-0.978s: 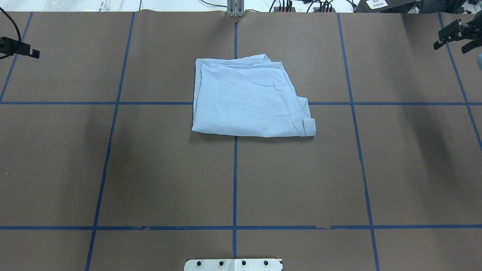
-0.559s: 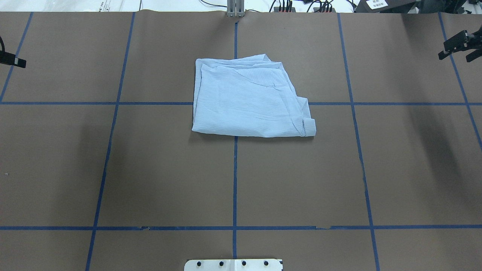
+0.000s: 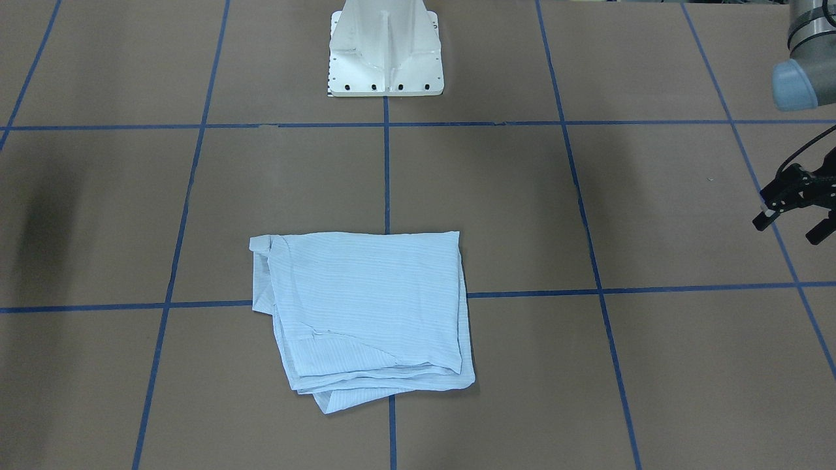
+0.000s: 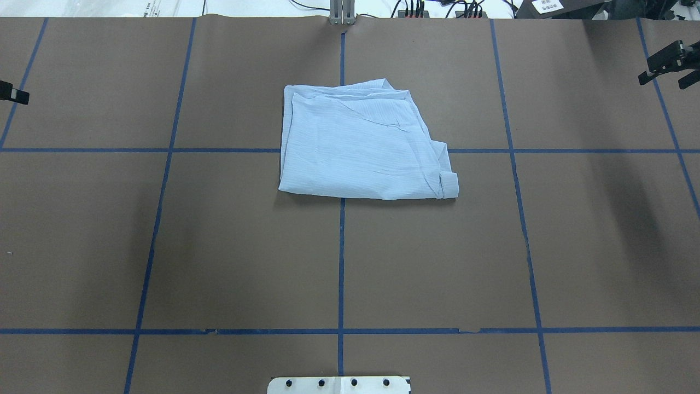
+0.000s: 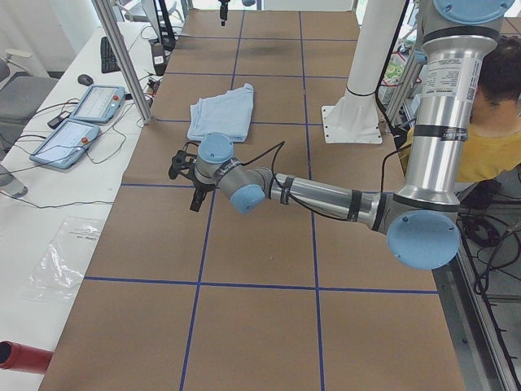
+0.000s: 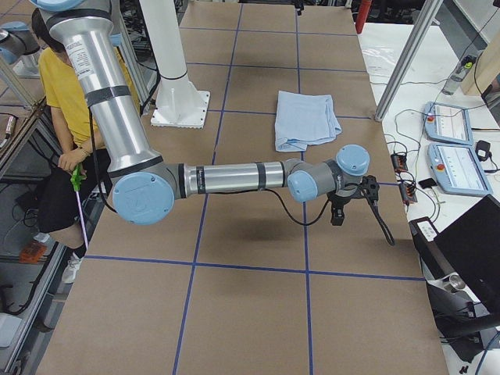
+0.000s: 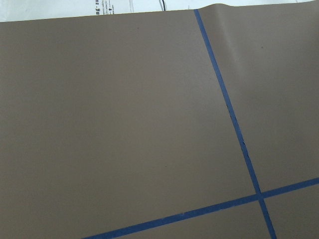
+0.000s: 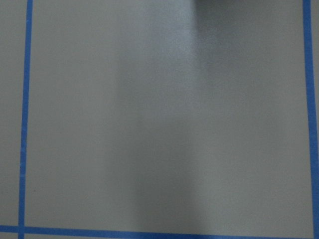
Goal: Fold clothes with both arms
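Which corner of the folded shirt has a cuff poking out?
The corner of the shirt nearest the robot, on its right: a small cuff pokes out there; the other corners show only folded layers.

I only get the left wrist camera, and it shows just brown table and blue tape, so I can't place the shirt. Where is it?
Observer: The shirt lies folded near the middle of the table, with nothing touching it.
Operator: Where's the left gripper relative to it?
Observer: The left gripper is out by the table's edge on the robot's left, well apart from the shirt, jaws open.
Operator: And the right one?
Observer: The right gripper is out at the opposite side, jaws open and holding nothing.
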`<state>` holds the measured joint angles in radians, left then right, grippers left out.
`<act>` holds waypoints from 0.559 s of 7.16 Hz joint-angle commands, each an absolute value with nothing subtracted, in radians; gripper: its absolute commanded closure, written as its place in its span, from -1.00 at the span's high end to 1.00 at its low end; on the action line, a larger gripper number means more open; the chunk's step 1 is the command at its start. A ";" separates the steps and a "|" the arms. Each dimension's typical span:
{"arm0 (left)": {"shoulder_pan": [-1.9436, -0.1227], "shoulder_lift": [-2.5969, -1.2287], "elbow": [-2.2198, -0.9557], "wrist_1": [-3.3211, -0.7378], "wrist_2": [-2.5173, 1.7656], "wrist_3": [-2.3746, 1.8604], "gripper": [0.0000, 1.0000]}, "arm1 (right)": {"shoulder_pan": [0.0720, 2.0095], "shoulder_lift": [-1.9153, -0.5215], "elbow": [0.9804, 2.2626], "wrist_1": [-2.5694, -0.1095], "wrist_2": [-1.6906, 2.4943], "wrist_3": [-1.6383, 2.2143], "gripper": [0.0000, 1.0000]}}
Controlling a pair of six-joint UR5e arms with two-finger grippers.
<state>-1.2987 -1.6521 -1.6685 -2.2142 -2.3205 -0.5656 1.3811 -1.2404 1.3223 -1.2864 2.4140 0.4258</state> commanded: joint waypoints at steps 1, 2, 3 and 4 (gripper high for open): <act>-1.307 -1.611 -1.704 -2.189 -2.313 -0.461 1.00 | 1.379 -1.264 1.327 -1.302 2.416 0.369 1.00; -1.319 -1.605 -1.710 -2.125 -2.300 -0.407 1.00 | 1.385 -1.270 1.327 -1.302 2.408 0.312 1.00; -1.316 -1.559 -1.754 -2.112 -2.248 -0.394 1.00 | 1.378 -1.267 1.306 -1.310 2.392 0.266 1.00; -1.321 -1.521 -1.779 -2.112 -2.311 -0.344 1.00 | 1.359 -1.253 1.311 -1.360 2.357 0.264 1.00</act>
<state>-1.3165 -1.5643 -1.7464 -2.1238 -2.2807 -0.3946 1.3749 -1.2630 1.3134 -1.3199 2.3888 0.2873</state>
